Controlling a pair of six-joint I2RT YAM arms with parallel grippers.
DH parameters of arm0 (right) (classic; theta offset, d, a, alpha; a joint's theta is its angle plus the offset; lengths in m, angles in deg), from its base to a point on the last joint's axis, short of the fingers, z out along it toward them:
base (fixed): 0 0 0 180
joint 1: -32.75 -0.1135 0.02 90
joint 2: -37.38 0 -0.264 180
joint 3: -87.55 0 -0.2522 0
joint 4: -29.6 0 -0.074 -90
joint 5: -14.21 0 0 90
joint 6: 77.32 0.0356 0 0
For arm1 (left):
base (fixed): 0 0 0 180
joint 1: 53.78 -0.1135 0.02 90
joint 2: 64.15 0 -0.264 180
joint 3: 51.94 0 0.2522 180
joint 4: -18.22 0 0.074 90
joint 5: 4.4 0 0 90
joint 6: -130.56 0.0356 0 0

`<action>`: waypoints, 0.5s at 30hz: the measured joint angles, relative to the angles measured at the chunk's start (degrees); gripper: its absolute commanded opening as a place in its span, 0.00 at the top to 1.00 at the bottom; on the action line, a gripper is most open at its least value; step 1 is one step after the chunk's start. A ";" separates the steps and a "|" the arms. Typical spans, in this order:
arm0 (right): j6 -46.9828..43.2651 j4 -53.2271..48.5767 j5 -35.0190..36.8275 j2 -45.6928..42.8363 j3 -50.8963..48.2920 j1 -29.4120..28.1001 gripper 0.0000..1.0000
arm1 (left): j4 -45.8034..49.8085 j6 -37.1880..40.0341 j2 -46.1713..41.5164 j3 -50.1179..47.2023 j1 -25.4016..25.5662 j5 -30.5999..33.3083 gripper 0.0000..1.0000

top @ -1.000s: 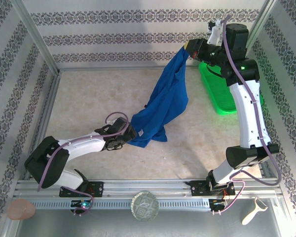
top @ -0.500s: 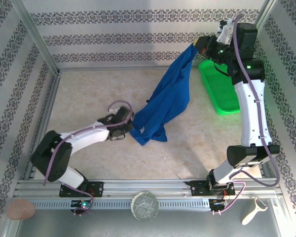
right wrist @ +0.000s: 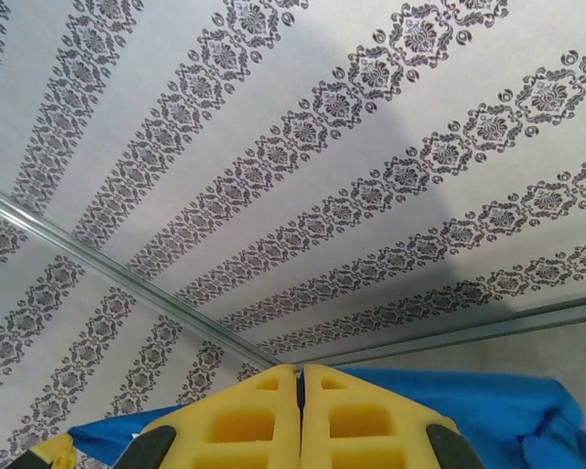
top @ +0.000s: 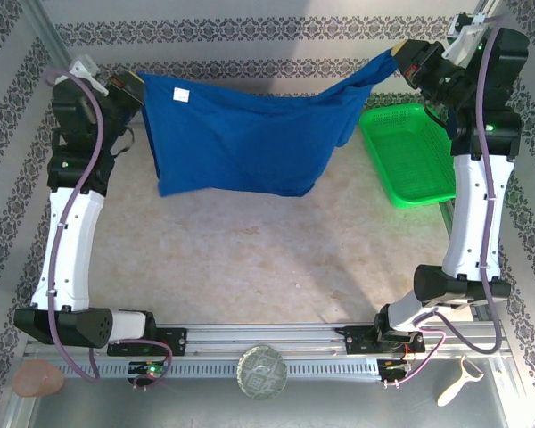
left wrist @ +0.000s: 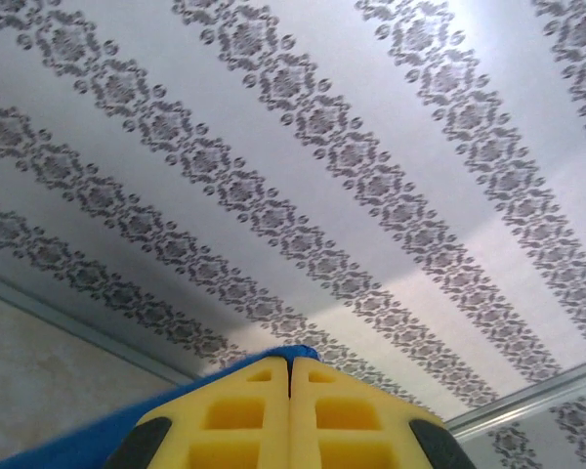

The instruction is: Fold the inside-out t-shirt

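Above the table [top: 250,259], left end effector [top: 132,89] and right end effector [top: 403,61] each clamp the t-shirt [top: 241,143]

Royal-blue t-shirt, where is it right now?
Top external view: the royal-blue cloth t-shirt hangs stretched across the far side, pinched between the left fingers and right fingers, left of the green plastic mesh basket.

A green mesh basket [top: 408,152] sits on the beige table [top: 250,267] at its far right, near the back wall [top: 250,36], which is papered pale grey with dark ornamental stripes. Along the near edge runs a slotted metal rail [top: 267,337]. In front of it lie a round patterned glass disc [top: 262,372] at the middle, a pinkish lump [top: 38,378] at the left and a white peeler [top: 459,381] at the right.
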State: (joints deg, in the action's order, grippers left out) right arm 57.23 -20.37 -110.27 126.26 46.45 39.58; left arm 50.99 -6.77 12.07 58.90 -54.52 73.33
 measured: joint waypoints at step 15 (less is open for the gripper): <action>9.25 4.28 -2.51 -13.70 4.81 7.32 1.00 | 7.15 -1.51 -0.39 20.15 -5.03 -6.58 1.00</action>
State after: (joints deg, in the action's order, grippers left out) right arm 66.48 -16.08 -112.78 112.56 51.26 46.90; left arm 58.13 -8.28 11.68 79.05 -59.54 66.75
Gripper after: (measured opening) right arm 0.057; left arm 0.043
